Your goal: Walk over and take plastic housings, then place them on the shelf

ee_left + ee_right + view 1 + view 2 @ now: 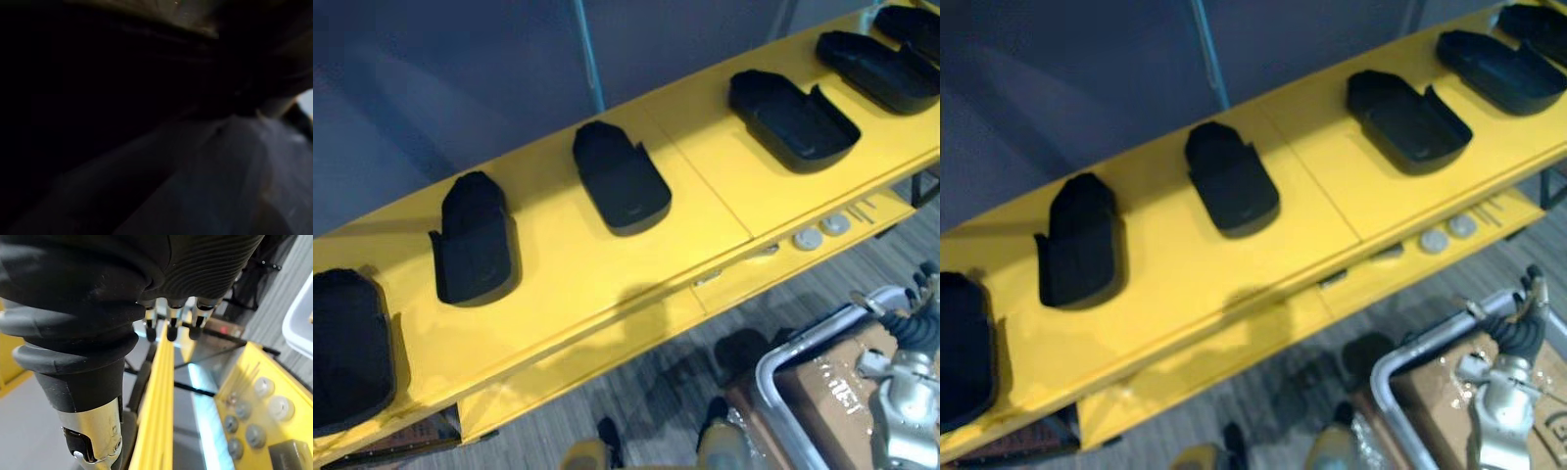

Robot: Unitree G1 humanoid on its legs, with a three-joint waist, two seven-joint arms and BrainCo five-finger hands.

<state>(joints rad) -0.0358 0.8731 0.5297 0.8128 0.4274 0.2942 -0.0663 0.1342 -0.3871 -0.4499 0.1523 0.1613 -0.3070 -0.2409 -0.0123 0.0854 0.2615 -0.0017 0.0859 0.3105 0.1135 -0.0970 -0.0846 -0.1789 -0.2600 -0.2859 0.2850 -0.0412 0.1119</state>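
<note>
1. A long yellow shelf (558, 284) is running diagonally across the head views. Black plastic housings (622, 176) are lying on it in a single row, spaced apart and not touching.
2. The right hand (904, 397) is hanging low on the robot's right, below the shelf's front edge. It is beside a cardboard box (832, 392) sitting in a grey metal frame (818, 333). Its fingers (169, 331) are loosely extended and holding nothing.
3. The left wrist view is too dark to read, so I cannot tell the left hand's state or whether it is carrying a housing.
4. By my reading, the robot is heading to fetch another housing. A good grasp would be pinching across the narrow sides and keeping the part level. The part would then be going flat into a free gap in the row, well back from the edge.
5. The housings are looking like matte, rigid moulded plastic. They are shallow shells, rounded at one end and squarer with low walls at the other. Those towards the right seem to be lying hollow side up.
6. The shelf is looking like glossy painted metal, likely slippery. Round silver discs (808, 238) are resting on a lower ledge.
</note>
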